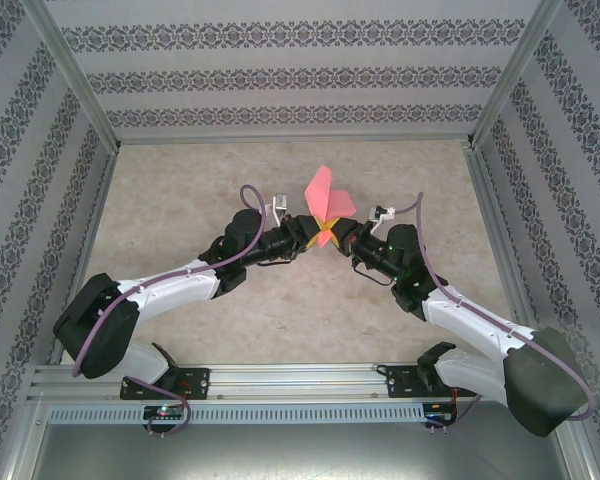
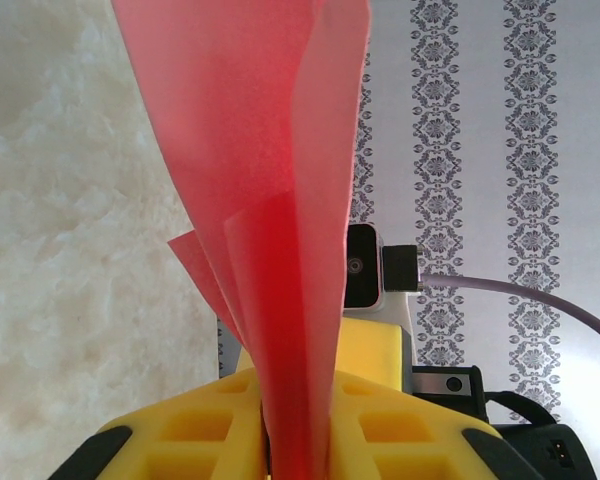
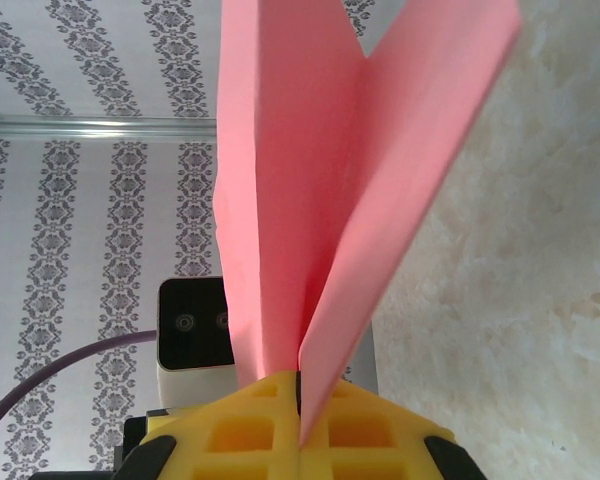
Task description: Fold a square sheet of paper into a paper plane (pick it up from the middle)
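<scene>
The square sheet of paper (image 1: 327,196), creased into a V, is held above the desk (image 1: 180,180), pinched at its lower edge by the right tool (image 1: 339,232), the left tool closing on it. From that grip its crease is directed toward 12 o'clock, and both arms are judged equally near.

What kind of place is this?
Likely a robot test booth, not a house: patterned walls box in a table, arms bolted to a metal rail, right gripper pinching pink paper, left gripper closing on it.
</scene>
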`<state>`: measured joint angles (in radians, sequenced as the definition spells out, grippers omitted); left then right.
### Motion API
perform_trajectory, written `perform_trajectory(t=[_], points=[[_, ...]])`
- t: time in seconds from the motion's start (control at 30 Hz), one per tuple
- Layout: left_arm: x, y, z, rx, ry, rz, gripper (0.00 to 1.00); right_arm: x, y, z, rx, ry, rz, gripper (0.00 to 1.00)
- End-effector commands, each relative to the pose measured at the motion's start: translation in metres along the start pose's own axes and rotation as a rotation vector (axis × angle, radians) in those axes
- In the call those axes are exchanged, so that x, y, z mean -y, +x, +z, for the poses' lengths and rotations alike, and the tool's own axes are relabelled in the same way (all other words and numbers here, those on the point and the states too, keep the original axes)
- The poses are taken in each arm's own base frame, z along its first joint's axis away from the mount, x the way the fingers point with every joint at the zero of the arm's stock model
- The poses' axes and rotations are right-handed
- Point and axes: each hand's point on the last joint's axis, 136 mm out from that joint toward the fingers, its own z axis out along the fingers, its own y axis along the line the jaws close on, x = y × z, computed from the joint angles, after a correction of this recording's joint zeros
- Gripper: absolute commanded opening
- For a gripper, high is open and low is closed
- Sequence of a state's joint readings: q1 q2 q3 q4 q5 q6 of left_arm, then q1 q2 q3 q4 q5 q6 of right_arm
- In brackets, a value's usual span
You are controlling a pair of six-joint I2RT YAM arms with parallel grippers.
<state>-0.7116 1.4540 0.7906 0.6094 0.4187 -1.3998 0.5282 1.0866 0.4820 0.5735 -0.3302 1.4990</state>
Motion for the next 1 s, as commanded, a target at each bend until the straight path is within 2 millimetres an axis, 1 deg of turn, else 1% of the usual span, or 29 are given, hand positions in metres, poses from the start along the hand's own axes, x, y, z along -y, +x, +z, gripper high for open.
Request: perform_trajectory(t=[0.0,0.33,0.5,0.57,0.67,0.73,0.8,0.97], points=[[0.031,0.000,-0.006,-0.008,0.073,0.038,0.21,0.002,0.012,0.000,-0.038,-0.008,0.003,0.00],[0.026,-0.004,-0.012,-0.001,0.042,0.049,0.19,0.006,0.014,-0.001,-0.037,0.004,-0.010,0.00],[0.021,-0.006,-0.016,0.003,0.016,0.060,0.16,0.007,0.014,-0.001,-0.040,0.011,-0.019,0.04],[0.020,-0.008,-0.017,0.005,0.007,0.064,0.14,0.007,0.014,0.000,-0.041,0.012,-0.019,0.09],[0.019,-0.009,-0.018,0.002,-0.002,0.072,0.12,0.008,0.014,0.000,-0.037,0.018,-0.026,0.14],[0.017,-0.010,-0.019,0.002,-0.013,0.076,0.12,0.009,0.012,-0.001,-0.030,0.024,-0.032,0.23],[0.015,-0.012,-0.021,0.002,-0.021,0.080,0.11,0.012,0.011,-0.002,-0.025,0.043,-0.040,0.30],[0.004,-0.018,-0.031,-0.008,-0.095,0.112,0.11,0.015,-0.001,-0.012,0.008,0.098,-0.099,0.40]])
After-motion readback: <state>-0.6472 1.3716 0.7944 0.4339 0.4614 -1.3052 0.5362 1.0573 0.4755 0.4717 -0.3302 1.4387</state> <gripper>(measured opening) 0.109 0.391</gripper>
